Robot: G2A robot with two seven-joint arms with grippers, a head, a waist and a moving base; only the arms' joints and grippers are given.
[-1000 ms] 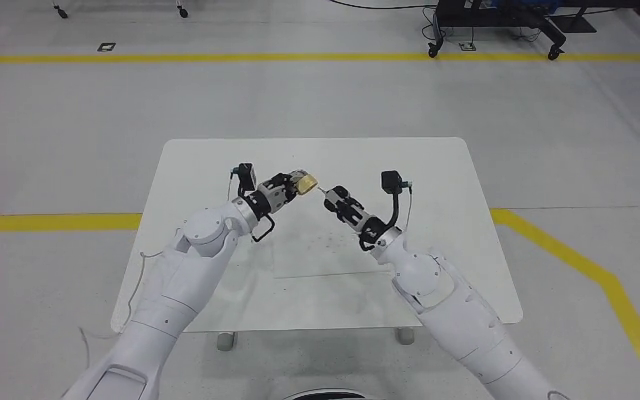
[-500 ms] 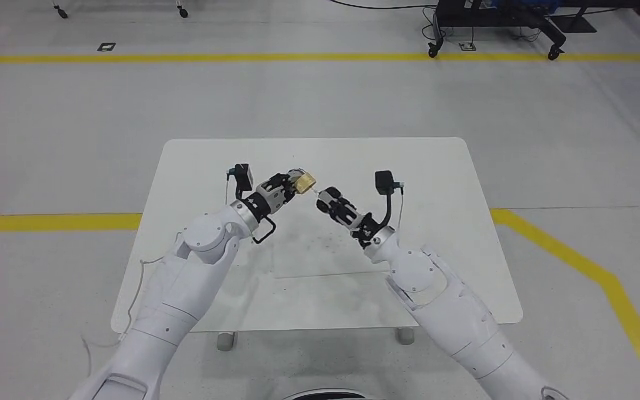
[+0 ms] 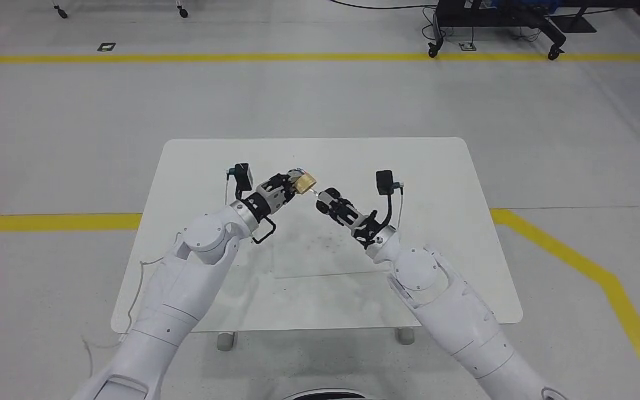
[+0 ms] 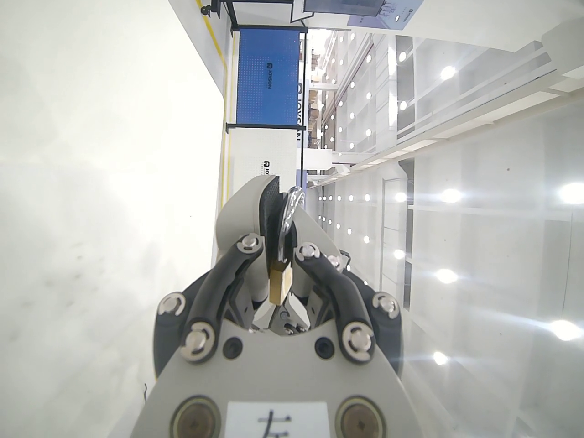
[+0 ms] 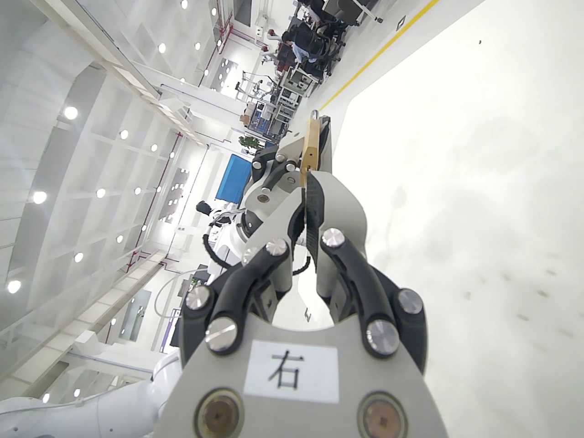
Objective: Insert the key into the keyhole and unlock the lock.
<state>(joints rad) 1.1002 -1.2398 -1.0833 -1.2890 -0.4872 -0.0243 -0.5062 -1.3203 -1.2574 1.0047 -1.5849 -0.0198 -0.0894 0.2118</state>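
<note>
A small brass padlock (image 3: 304, 182) is held above the middle of the white table (image 3: 430, 160), with my left gripper (image 3: 293, 184) shut on it. In the left wrist view the lock's brass body (image 4: 279, 284) and silver shackle (image 4: 290, 210) sit between the fingers (image 4: 246, 211). My right gripper (image 3: 322, 196) faces it from the right, shut on the key (image 3: 314, 190), which shows as a thin sliver reaching the lock. In the right wrist view the padlock (image 5: 312, 143) stands just past my right gripper (image 5: 309, 180). The key's blade sticks out past the pads.
Both grippers hang over the table's far half. The table's near half (image 3: 320, 290) holds nothing but faint marks. Yellow floor lines (image 3: 560, 250) run around the table, and a wheeled stand (image 3: 490, 30) is far behind it.
My right gripper has moved left toward the padlock, closing the gap. The left gripper with the lock shifted slightly left early on and has held since.
</note>
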